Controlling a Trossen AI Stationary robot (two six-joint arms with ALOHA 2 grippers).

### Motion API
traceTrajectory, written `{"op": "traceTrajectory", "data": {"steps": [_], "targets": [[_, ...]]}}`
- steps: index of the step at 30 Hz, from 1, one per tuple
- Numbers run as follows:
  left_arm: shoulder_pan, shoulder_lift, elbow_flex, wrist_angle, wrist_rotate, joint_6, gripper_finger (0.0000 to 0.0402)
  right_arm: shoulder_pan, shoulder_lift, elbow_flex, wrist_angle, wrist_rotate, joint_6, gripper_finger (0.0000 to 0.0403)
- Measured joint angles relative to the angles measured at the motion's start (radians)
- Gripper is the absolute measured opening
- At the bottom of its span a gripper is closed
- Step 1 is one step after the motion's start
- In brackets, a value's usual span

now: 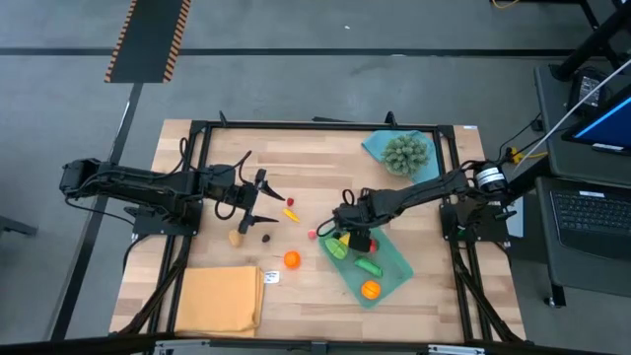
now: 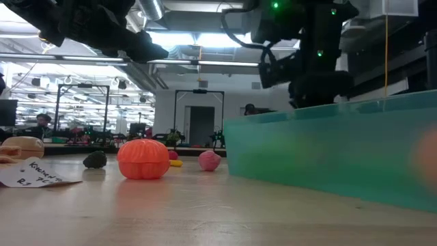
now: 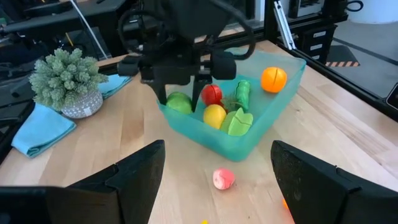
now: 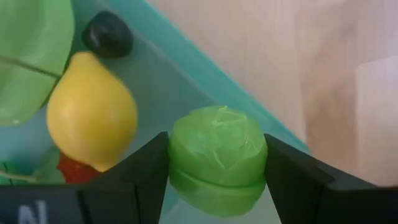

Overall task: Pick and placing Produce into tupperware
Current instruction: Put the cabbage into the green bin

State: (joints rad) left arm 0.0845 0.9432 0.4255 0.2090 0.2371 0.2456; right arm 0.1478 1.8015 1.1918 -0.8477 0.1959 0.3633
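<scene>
The teal tupperware (image 1: 392,258) lies right of the table's middle. It holds an orange piece (image 1: 370,289), a green cucumber (image 1: 368,265), a yellow lemon (image 4: 92,118), a red piece (image 3: 211,94) and a green leaf (image 3: 238,121). My right gripper (image 1: 345,235) stands over its far-right corner, shut on a round green produce piece (image 4: 217,158). On the table lie an orange piece (image 1: 292,259), a pink one (image 1: 312,235), a dark one (image 1: 264,237), a tan one, a red one and a yellow one (image 1: 289,209). My left gripper (image 1: 258,202) hangs open above the table's left part. My right gripper pinches the round green piece by two opposite sides (image 4: 177,152) between its two fingers (image 4: 140,180). The fingers come from above, pointing steeply down. The piece sits upright inside the tupperware's corner (image 3: 179,102), beside the lemon. Whether it rests on the floor there, I cannot tell.
A spiky grey-green potted plant stands on a blue cloth (image 1: 378,145) at the far right. An orange-yellow cloth (image 1: 222,299) lies at the near left, with a small paper label (image 1: 271,277) beside it. Bare wood shows between the loose pieces and the tupperware.
</scene>
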Motion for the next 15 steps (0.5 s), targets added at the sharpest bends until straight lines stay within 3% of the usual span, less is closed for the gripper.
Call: {"op": "traceTrajectory", "data": {"steps": [5,15], "targets": [[0.0,0.0,0.0,0.0,0.0,0.0,0.0286,-0.008,0.0,-0.02,0.03,-0.031,-0.001,0.0228],[0.0,0.0,0.0,0.0,0.0,0.001,0.0286,-0.008,0.0,-0.015,0.022,-0.032,-0.011,0.0272]]}}
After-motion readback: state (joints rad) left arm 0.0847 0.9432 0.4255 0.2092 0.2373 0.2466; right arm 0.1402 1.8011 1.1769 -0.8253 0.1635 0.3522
